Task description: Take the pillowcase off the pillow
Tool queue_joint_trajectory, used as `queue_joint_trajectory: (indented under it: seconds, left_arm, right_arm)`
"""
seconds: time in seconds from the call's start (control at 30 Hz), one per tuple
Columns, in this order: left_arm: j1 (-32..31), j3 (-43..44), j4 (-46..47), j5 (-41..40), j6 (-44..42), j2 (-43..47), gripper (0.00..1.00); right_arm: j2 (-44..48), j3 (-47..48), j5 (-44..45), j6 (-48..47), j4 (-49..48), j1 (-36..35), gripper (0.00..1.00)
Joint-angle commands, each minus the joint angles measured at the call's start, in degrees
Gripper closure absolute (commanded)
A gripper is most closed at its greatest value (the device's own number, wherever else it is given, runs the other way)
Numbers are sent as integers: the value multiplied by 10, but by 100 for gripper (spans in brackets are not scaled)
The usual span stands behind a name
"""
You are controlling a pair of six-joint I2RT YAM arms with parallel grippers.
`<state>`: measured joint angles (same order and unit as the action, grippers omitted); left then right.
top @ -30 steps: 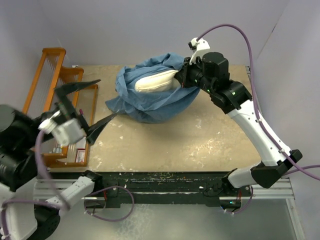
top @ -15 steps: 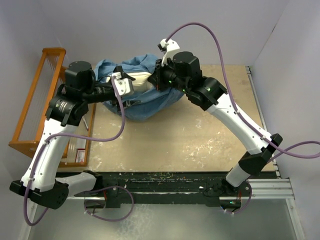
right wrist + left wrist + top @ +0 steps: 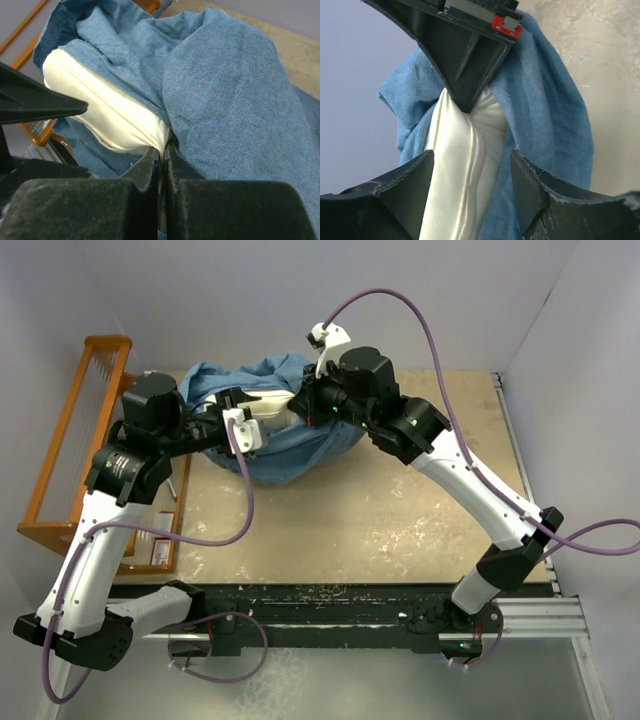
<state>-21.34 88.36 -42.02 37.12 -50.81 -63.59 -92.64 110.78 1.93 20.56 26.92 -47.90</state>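
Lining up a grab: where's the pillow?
The pillow is at the table's far edge, left of centre in the top view, poking from the pillowcase inside the open left pincer; the right pincer pinches its end.

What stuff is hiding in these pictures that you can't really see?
- Most of the pillow: the blue pillowcase wraps it in every view.
- What the right gripper pinches, right wrist view: its shut fingers hide whether blue cloth is caught along with the pillow corner.
- Orange wooden rack, top view: the left arm crosses it, and the small items at its near end are too tiny to name.
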Motion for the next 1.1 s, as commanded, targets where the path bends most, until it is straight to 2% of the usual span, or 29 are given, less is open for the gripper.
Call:
queue_joint_trajectory:
  seconds: [0.0,0.2,0.37,0.47,0.53,0.57,0.63,0.7,0.73,0.77,0.87,0.97,1.07]
  left_arm:
    - [1,3,32,-19,-25,-6,34]
    - [2,4,25,-35,-41,-19,32]
    - [1,22,-67,-39,-71,-44,31]
    - [1,10,-81,-43,-76,-43,35]
    - [1,-3,-72,-41,-77,-37,45]
    - [1,-10,-58,-41,-75,-34,53]
    - [1,-25,-25,-54,-66,-28,77]
    - [1,-34,0,-73,-60,-27,93]
    - [1,-38,12,-85,-55,-29,100]
    - [1,-42,27,-98,-51,-29,100]
    - [1,-48,54,-130,-48,-25,100]
    - [1,-53,64,-136,-46,-18,100]
    - [1,-53,65,-132,-42,-15,100]
  right_arm:
    - [28,28,-25,7,-84,-16,100]
    - [32,25,-24,1,-80,-29,100]
    - [37,23,-22,3,-81,-30,100]
    - [39,23,-24,6,-81,-31,100]
    - [38,20,-26,9,-85,-31,100]
    - [38,17,-29,11,-87,-31,100]
    - [42,9,-31,22,-91,-31,100]
    - [49,-4,-46,40,-83,-30,100]
    - [55,-11,-34,44,-81,-27,97]
    - [64,-18,-19,47,-76,-22,91]
    - [101,-66,3,85,-67,23,80]
    - [165,-143,4,119,-95,69,58]
    - [206,-186,17,127,-105,87,50]
